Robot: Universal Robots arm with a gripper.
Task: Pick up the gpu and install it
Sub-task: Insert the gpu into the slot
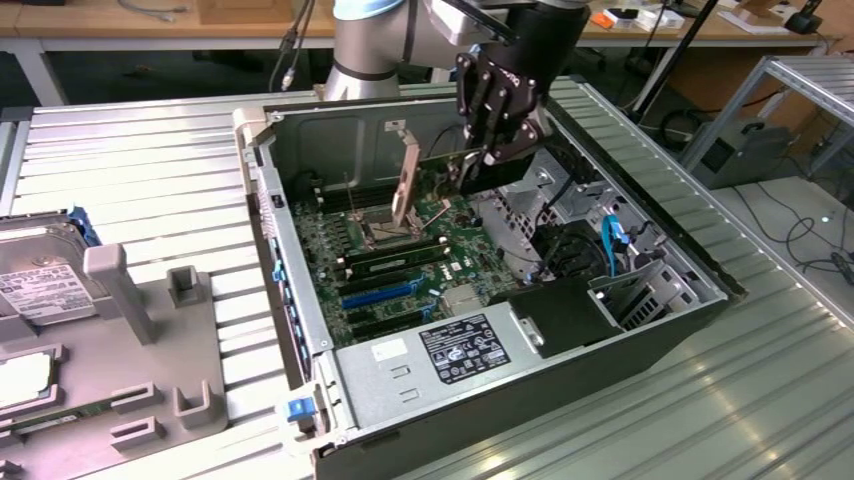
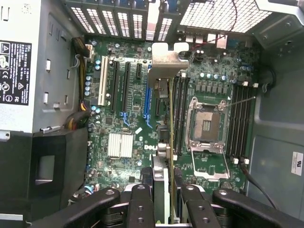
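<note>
Your tool (image 1: 497,150) (image 2: 164,202) pinches the gpu (image 1: 438,176) (image 2: 166,64) between its fingers, one on each face. You see the card held upright on its edge inside the open computer case (image 1: 287,250), over the motherboard (image 1: 387,262). The case lies on the desk (image 1: 134,170), toward the far edge. I cannot tell if the card touches a slot.

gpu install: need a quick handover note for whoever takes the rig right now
Tool: shut on the gpu, which it holds on edge with the metal bracket toward the slotted rear wall.
Where: the gpu is inside the open computer case, above the motherboard, near the processor socket.
Done: the gpu is picked up and over the board.
Left: it is not yet seated in a slot.
</note>
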